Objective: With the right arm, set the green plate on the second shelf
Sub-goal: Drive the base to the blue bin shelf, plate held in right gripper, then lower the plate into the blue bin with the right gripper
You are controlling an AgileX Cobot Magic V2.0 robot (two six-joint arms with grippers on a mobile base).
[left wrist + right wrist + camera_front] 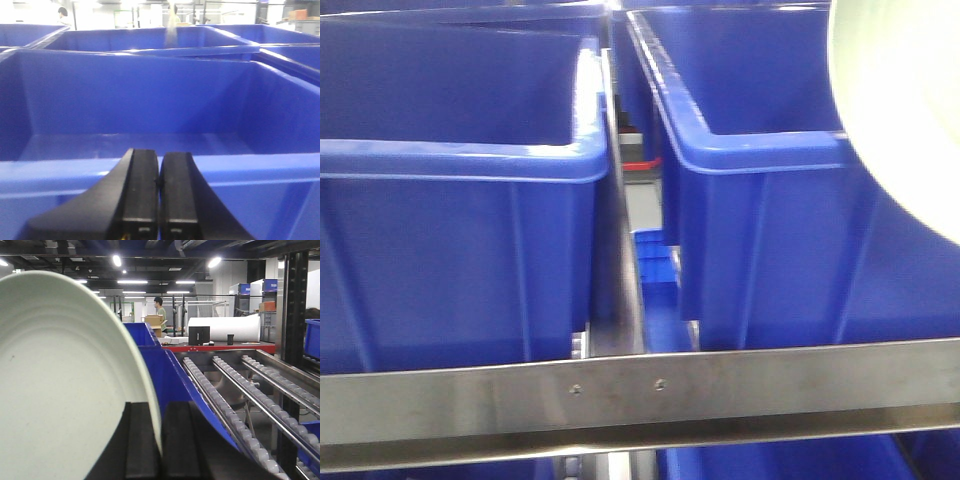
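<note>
Right hand (161, 412) clamps the green plate (60, 390) by its rim, held upright.

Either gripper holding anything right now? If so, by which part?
Right gripper pinches the green plate by its rim, plate standing on edge. Left gripper is shut, holding nothing.

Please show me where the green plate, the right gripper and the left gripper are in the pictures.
green plate (60, 390): right wrist view, on its inner face.
right gripper (161, 412): right wrist view, between the fingertips, at the plate's rim.
left gripper (159, 165): left wrist view, between its closed fingertips.
</note>
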